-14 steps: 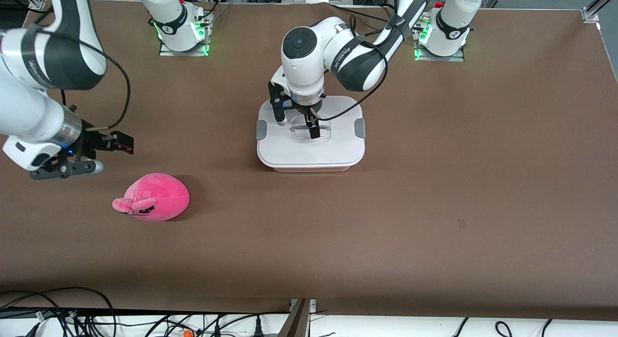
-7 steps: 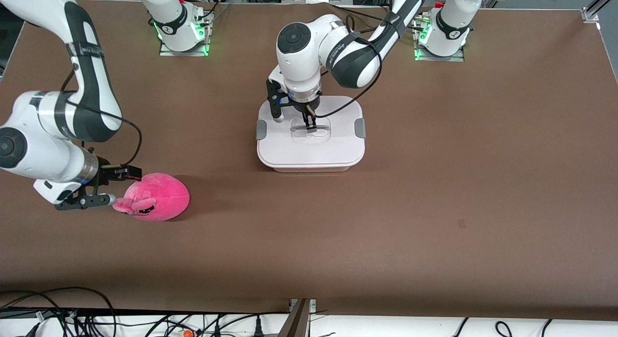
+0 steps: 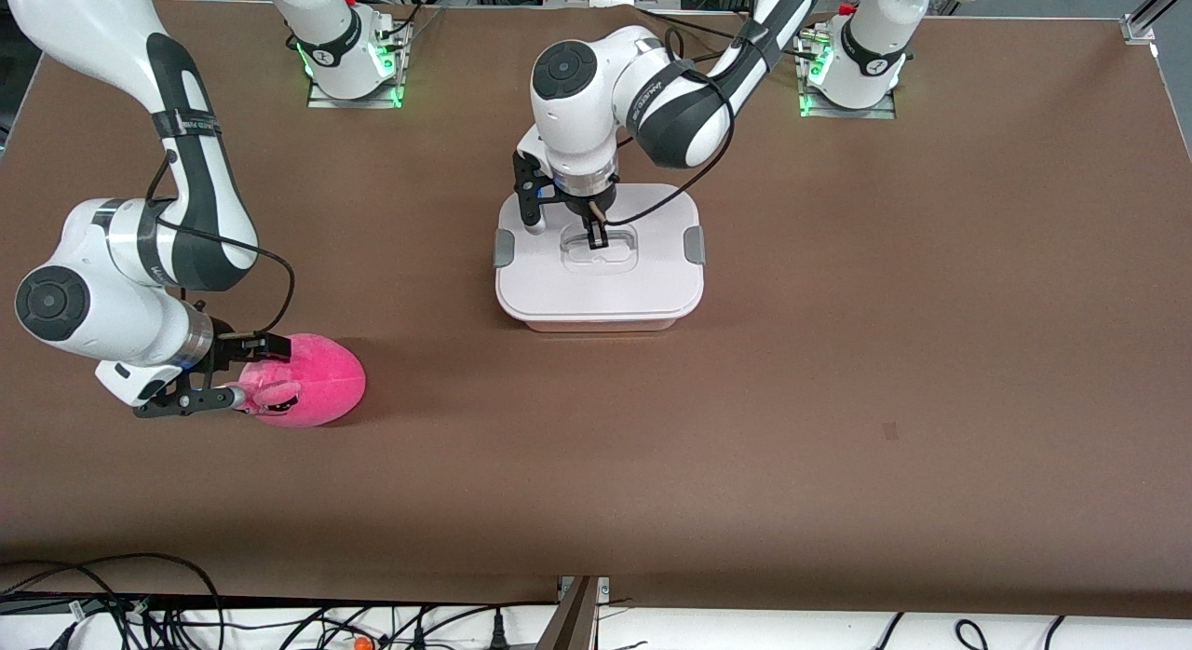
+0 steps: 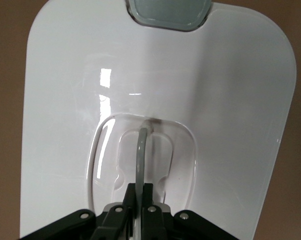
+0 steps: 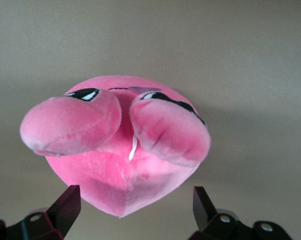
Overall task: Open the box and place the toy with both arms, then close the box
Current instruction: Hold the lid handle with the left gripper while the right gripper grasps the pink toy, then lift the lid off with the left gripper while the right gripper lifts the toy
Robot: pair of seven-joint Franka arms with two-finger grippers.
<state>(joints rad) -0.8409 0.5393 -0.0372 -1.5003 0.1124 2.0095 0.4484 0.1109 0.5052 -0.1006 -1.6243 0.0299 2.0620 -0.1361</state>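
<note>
My left gripper (image 3: pixel 596 237) is pinched shut on the handle (image 4: pixel 140 150) at the centre of the box (image 3: pixel 600 291) lid, ready to lift. The right gripper (image 3: pixel 256 371), spread wide, hovers over the toy (image 3: pixel 312 380) at the box's 8 o'clock, w/ pads not yet either side for a squeeze.

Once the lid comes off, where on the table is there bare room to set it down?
Bare table runs from the box toward the left arm's side, and in the strip nearer the camera. It is crowded at the right arm's end: the right tool hovers over the toy. The left tool grips the lid handle.
</note>
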